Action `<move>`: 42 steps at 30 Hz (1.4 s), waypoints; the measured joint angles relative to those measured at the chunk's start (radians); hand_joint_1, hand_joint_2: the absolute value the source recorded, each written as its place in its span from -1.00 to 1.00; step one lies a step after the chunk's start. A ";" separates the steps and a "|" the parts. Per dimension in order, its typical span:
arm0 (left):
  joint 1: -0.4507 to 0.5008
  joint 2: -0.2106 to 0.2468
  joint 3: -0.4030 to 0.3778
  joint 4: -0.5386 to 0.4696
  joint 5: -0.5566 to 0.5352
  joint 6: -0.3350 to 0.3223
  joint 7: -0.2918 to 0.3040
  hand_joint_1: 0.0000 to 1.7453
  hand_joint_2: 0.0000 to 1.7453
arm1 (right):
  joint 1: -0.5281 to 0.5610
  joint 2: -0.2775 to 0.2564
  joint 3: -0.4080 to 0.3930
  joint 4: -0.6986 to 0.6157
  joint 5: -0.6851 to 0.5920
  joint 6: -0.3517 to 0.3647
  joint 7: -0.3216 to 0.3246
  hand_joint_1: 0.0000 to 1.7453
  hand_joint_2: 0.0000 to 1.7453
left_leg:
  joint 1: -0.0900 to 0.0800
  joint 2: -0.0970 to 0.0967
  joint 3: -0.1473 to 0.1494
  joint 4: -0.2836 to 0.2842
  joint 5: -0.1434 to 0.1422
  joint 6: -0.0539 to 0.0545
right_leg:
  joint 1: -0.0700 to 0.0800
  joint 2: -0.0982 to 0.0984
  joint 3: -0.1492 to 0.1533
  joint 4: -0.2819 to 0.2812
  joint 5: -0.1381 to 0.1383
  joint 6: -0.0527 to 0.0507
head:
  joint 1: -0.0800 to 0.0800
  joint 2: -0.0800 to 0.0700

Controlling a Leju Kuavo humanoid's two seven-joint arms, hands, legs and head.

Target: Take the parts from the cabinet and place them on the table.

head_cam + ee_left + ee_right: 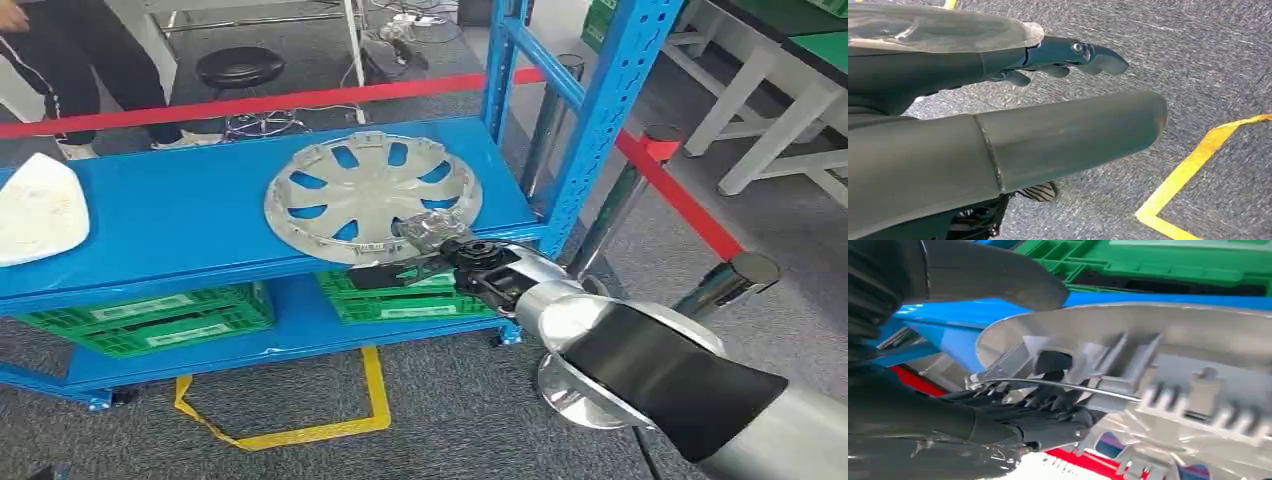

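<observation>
Right robot hand [425, 262] gripping hubcap [360, 195] rim

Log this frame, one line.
stage: grasp | right hand: grips hubcap rim at shelf edge | left hand: hanging, holds nothing | hubcap: on shelf

One hubcap [358, 196], four green crates [160, 318].
</observation>
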 joint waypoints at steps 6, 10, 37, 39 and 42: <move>0.000 0.000 0.000 0.000 0.000 0.000 -0.002 -1.00 -1.00 | 0.000 0.000 0.000 0.000 0.010 -0.001 0.000 1.00 1.00 | 0.000 0.000 0.000 0.000 0.000 0.000 | 0.000 0.000 0.000 0.000 0.000 0.000 | 0.000 0.000; 0.000 0.000 0.000 0.000 0.000 -0.002 -0.002 -1.00 -1.00 | 0.000 0.000 0.000 0.000 0.014 -0.002 0.000 1.00 1.00 | 0.000 0.000 0.000 0.000 0.000 0.000 | 0.000 0.000 0.000 0.000 0.000 0.000 | 0.000 0.000; 0.007 0.008 0.000 0.000 -0.002 -0.002 -0.012 -1.00 -1.00 | -0.074 0.006 -0.037 -0.023 0.000 -0.177 -0.063 1.00 1.00 | 0.000 0.000 -0.001 0.000 0.000 0.000 | 0.000 -0.001 0.000 0.001 0.000 0.000 | 0.000 0.000; 0.009 0.008 0.001 0.000 -0.002 -0.002 -0.016 -1.00 -1.00 | -0.097 0.010 -0.046 -0.031 -0.001 -0.188 -0.065 1.00 1.00 | 0.000 0.000 -0.001 0.000 0.000 0.000 | 0.000 -0.001 0.000 0.001 0.000 0.000 | 0.000 0.000; 0.011 0.010 0.003 0.000 -0.002 -0.002 -0.017 -1.00 -1.00 | -0.121 0.016 -0.050 -0.043 0.024 -0.207 -0.062 1.00 1.00 | 0.000 0.000 -0.001 0.000 0.000 0.000 | 0.000 -0.001 0.000 0.001 0.000 0.000 | 0.000 0.000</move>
